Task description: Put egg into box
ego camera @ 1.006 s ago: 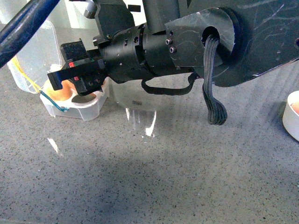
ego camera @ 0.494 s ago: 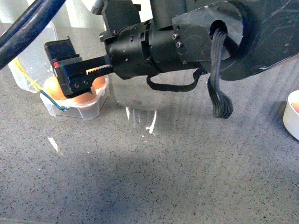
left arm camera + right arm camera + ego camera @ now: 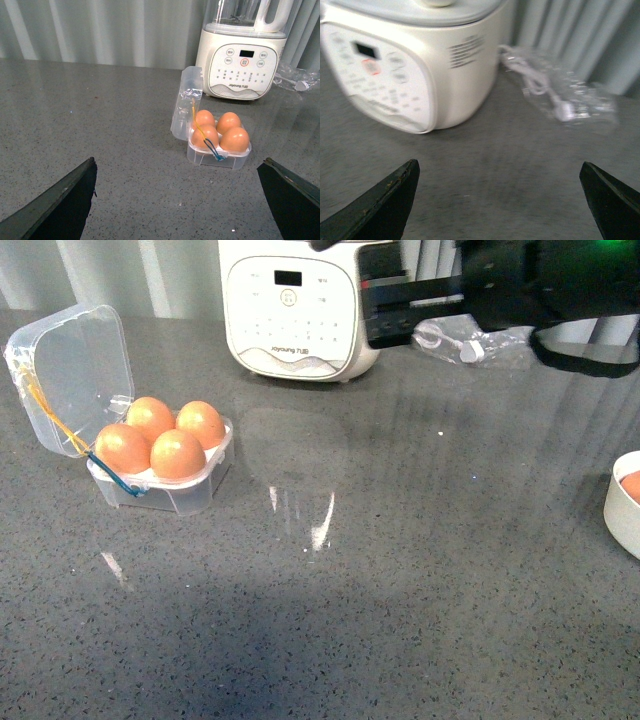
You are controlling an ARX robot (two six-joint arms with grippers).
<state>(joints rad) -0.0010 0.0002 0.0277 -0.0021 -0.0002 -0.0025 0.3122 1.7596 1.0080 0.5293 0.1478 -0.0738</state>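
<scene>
The box [image 3: 160, 490] stands open at the left of the grey counter, its clear lid [image 3: 70, 370] tipped back. Several orange-brown eggs fill its white tray; the front egg [image 3: 178, 453] lies nearest me. In the left wrist view the box [image 3: 217, 156] and its eggs [image 3: 234, 139] lie ahead of my left gripper [image 3: 182, 200], which is open and holds nothing. My right gripper [image 3: 372, 312] hangs high at the back, open and holding nothing, far from the box. In the right wrist view the right gripper [image 3: 500, 200] faces the white appliance.
A white kitchen appliance [image 3: 295, 305] stands at the back, with a bagged white cable [image 3: 470, 340] beside it. At the right edge a white bowl [image 3: 618, 515] holds another brown egg [image 3: 631, 485].
My right arm, which hung low over the box, has lifted up and back to the right. The box and its eggs now show in full.
</scene>
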